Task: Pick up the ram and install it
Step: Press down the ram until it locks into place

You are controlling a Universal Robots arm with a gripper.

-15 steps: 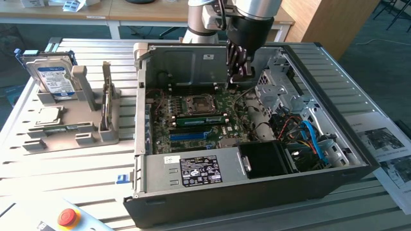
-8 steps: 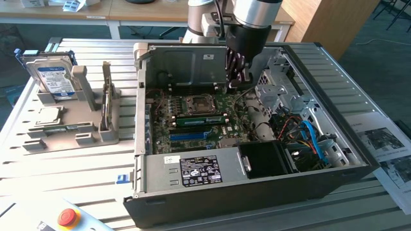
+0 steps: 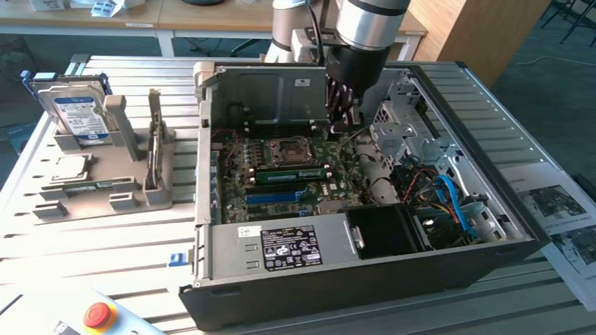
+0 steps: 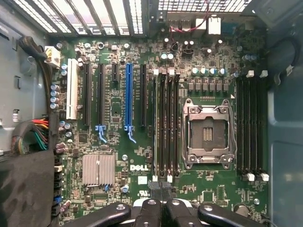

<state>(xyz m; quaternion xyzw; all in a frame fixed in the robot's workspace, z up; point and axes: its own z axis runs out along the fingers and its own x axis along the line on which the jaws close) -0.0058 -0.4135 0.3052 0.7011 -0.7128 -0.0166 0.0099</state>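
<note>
The ram (image 3: 289,174) is a narrow green stick standing in a slot on the motherboard inside the open computer case (image 3: 373,279), beside the CPU socket (image 3: 284,148). My gripper (image 3: 345,124) hangs inside the case above the board, toward the exterior view's right of the ram and apart from it. In the wrist view the black fingers (image 4: 150,208) are pressed together with nothing between them, just past one end of the row of memory slots, where the ram (image 4: 159,127) shows edge-on.
A grey fixture (image 3: 102,188) at the exterior view's left holds a hard drive (image 3: 79,115), a CPU (image 3: 70,167) and an upright card (image 3: 153,139). The power supply (image 3: 279,248), drive cage (image 3: 400,132) and cables (image 3: 447,202) crowd the case. A red stop button (image 3: 98,315) sits near the front.
</note>
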